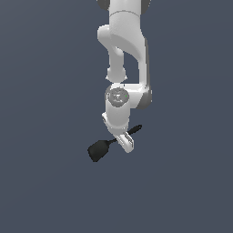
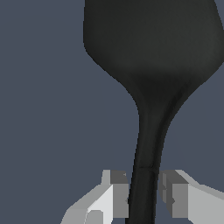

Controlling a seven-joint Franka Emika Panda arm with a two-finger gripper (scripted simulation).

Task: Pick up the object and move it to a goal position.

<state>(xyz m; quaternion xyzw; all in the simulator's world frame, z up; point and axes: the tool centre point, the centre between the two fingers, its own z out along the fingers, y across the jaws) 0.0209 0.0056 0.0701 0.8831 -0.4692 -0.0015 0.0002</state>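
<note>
Tool (image 2: 143, 197) astride spatula (image 2: 151, 52) handle, contact unclear.

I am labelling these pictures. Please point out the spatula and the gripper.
spatula (image 1: 98, 150): exterior view, on the blade.
gripper (image 2: 143, 197): wrist view, midway between the fingers, at the handle.

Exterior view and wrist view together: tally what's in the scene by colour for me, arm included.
Black: 1, the spatula
White: 1, the arm with its end effector, fingers either side of the spatula handle
Total: 2
</note>
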